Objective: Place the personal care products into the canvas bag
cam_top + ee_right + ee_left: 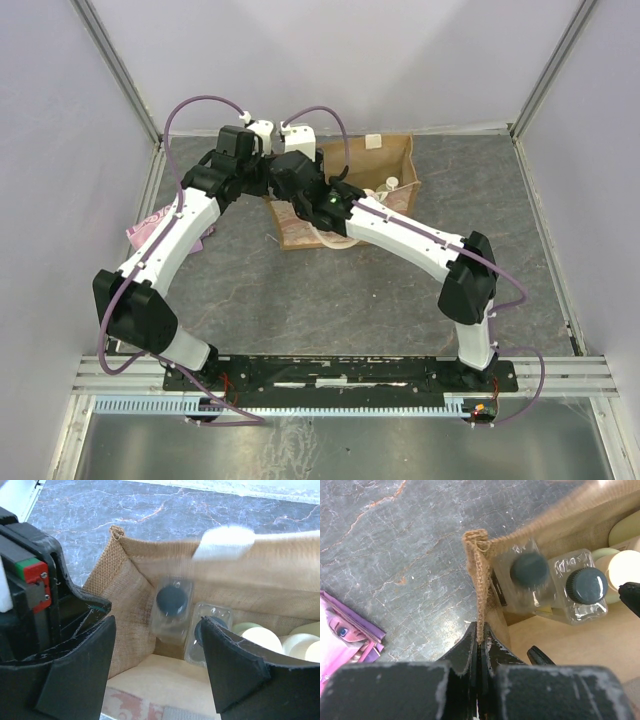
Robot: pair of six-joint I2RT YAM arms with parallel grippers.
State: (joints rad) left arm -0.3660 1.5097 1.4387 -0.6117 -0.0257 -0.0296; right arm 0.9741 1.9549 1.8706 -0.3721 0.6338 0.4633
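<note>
Your left claw is clamped on the canvas bag, pinching its wall by a corner. Your right claw hangs open above the mouth. Inside: two clear bottles, one blurred, with cream-topped bottles beside them.

Grey marbled table, canvas bag, pink packet

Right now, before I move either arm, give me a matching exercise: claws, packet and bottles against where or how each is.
1 left claw; 2 right claw; 3 pink packet; 4 black-capped bottles
A open above the canvas bag; B on the table outside it; C inside it; D shut on its rim
Pairs: 1-D, 2-A, 3-B, 4-C
</note>
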